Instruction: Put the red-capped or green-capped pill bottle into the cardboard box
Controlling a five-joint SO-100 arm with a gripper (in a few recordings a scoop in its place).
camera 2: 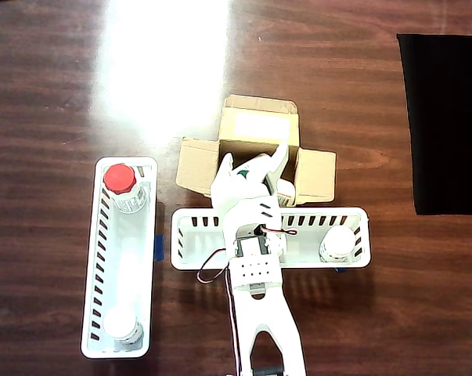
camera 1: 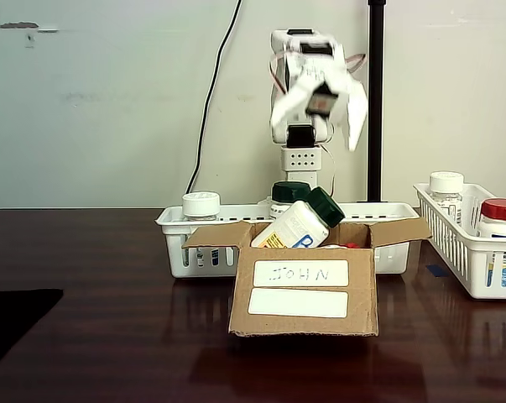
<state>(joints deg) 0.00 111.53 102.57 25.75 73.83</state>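
Observation:
The cardboard box (camera 1: pixel 303 290) stands mid-table with its flaps open and "JOHN" written on its upper label. In it the pill bottle (camera 1: pixel 296 225) lies tilted, with its dark green cap (camera 1: pixel 326 206) up to the right and its yellow and blue label showing over the rim. My gripper (camera 1: pixel 320 105) hangs blurred well above the box, open and holding nothing. In the overhead view the gripper (camera 2: pixel 251 166) is over the box (camera 2: pixel 255 125) and hides most of the bottle; a bit of green (camera 2: pixel 242 172) shows between the fingers.
A white slotted basket (camera 1: pixel 179 225) behind the box holds a white-capped bottle (camera 1: pixel 200 204) and a second green-capped bottle (camera 1: pixel 290 191). Another basket (camera 1: pixel 466 252) at the right holds a red-capped bottle (camera 1: pixel 502 211) and a white-capped one (camera 1: pixel 446 183). A black mat (camera 2: pixel 447 117) lies on the table.

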